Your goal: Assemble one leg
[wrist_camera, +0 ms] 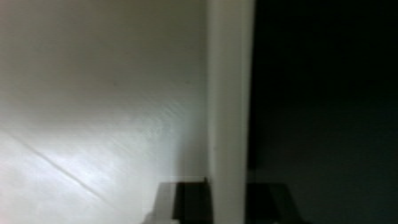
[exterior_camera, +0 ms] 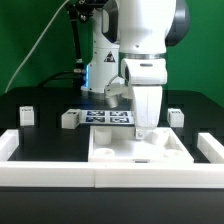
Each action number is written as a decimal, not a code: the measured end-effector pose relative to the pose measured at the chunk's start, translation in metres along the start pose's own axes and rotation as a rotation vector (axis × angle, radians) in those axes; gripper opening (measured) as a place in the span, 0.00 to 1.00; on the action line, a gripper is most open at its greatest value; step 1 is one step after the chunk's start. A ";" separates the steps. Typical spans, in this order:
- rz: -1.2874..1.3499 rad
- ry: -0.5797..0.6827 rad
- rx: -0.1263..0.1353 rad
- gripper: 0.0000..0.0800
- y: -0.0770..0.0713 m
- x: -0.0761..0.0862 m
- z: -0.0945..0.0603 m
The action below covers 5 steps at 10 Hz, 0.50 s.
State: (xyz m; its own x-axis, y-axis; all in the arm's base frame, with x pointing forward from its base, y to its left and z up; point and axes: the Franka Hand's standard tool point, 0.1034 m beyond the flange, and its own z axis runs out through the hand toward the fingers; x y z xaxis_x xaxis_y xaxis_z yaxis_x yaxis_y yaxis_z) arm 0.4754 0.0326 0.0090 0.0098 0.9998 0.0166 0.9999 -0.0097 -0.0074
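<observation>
The black table (exterior_camera: 40, 135) filled the lower half of the exterior view, edged along the bottom and at both lower sides by a white rail (exterior_camera: 50, 172). The white arm (exterior_camera: 142, 35) took up the upper middle and upper right of the frame and reached straight down. Below it, in the lower middle of the frame, lay the large flat white panel (exterior_camera: 115, 150) with its round corner sockets. Just behind the panel, at the frame's centre, lay the marker board (exterior_camera: 105, 117), partly hidden by the arm.

The gripper (exterior_camera: 147, 131) hung low over the far part of the panel, toward the exterior view's right, at or very near its surface. Its fingers merged with the white behind them, but they stood nearly closed and most likely held something.

Three small white posts stood loose on the table, well apart from one another. One leg (exterior_camera: 27, 115) was at the exterior view's left, a second leg (exterior_camera: 68, 119) sat just beside the marker board's left end, and a third leg (exterior_camera: 176, 116) stood to the right of the arm.

The wrist view was blurred, showing a pale surface (wrist_camera: 98, 110) meeting a narrow white edge (wrist_camera: 228, 90), with darkness beyond.
</observation>
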 end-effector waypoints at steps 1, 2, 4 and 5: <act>0.000 0.000 0.000 0.07 0.000 0.000 0.000; 0.000 0.000 0.000 0.07 0.000 0.000 0.000; -0.015 0.004 -0.002 0.07 0.002 0.008 0.001; -0.032 0.009 -0.004 0.07 0.004 0.018 0.001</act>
State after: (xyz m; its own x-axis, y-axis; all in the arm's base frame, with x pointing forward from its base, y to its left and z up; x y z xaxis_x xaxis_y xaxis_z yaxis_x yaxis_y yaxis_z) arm 0.4799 0.0506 0.0084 -0.0220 0.9994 0.0259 0.9998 0.0220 -0.0023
